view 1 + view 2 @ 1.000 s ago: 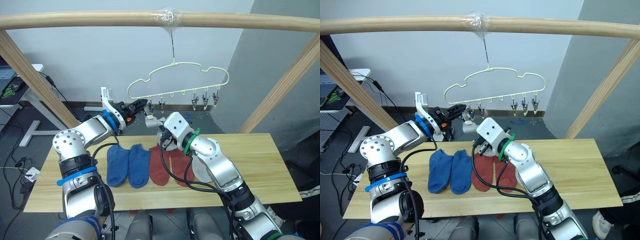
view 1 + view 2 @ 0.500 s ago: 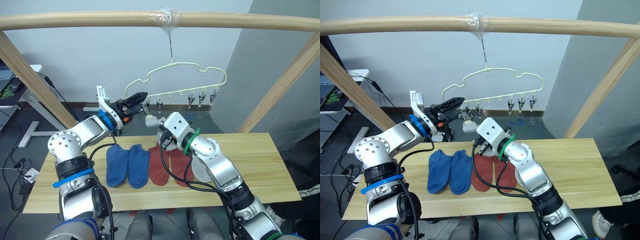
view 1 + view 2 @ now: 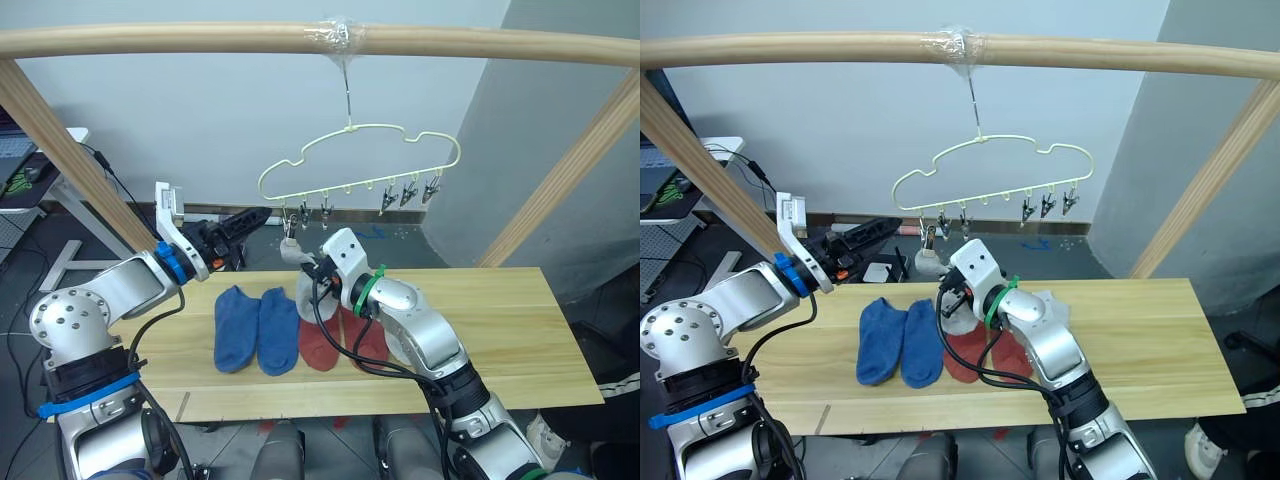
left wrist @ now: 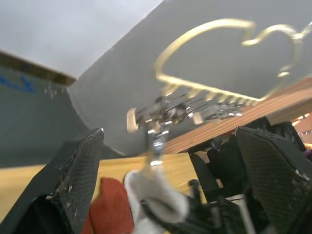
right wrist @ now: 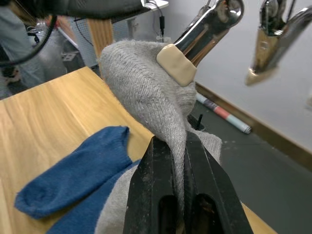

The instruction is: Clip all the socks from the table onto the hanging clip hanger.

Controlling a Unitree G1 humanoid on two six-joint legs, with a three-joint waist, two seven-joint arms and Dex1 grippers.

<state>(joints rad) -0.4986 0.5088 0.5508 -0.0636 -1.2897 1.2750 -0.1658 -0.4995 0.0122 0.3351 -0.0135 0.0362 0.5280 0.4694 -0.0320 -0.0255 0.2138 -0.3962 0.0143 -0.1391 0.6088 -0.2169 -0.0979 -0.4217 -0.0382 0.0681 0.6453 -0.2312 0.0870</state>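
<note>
The pale yellow-green clip hanger [image 3: 352, 160] hangs from the wooden pole above the table [image 3: 500, 310]. One of its left clips [image 5: 204, 27] bites the top of a light grey sock [image 3: 300, 265], seen close up as grey knit [image 5: 146, 92]. My right gripper [image 5: 178, 141] is shut on that sock just below the clip, and also appears here [image 3: 312, 275]. My left gripper [image 3: 255, 218] is open, left of the hanger and apart from it; its fingers [image 4: 73, 185] stand wide. Two blue socks [image 3: 257, 328] and two rust-red socks [image 3: 335, 340] lie flat on the table.
A rounded wooden pole frame [image 3: 180, 40] spans overhead, with slanted legs at both sides [image 3: 560, 170]. Three bare clips [image 3: 408, 195] hang at the hanger's right end. Another light grey sock, mostly hidden by my right arm, lies just right of the red socks [image 3: 520, 340], with bare tabletop beyond it.
My left gripper has opened and pulled back leftward from the clip. The grey sock now hangs from that clip, and my right gripper still holds it a little lower.
</note>
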